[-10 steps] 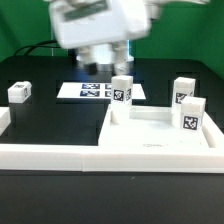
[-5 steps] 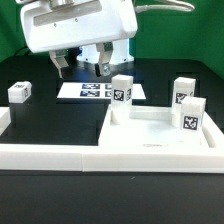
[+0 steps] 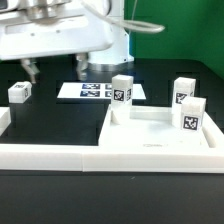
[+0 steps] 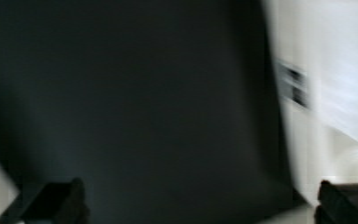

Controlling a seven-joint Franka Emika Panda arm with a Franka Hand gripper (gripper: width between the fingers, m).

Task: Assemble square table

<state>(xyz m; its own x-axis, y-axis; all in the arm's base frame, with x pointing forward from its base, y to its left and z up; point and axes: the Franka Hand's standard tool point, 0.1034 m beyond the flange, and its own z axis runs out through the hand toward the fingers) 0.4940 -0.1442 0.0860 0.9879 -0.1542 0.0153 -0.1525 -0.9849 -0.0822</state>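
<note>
1. Black tabletop (image 3: pixel 60 125) spreads under me, a green backdrop behind and a low white border wall (image 3: pixel 50 155) along the front.
2. My gripper (image 3: pixel 53 70) hangs above the table toward the exterior view's left, jaws spread wide, nothing between them.
3. One loose leg block (image 3: pixel 19 92) lies just below and left of my fingers.
4. Well to the right sits the square tabletop (image 3: pixel 160 135), with three legs standing upright on it.
5. Behind lies the marker board (image 3: pixel 95 90).
</note>
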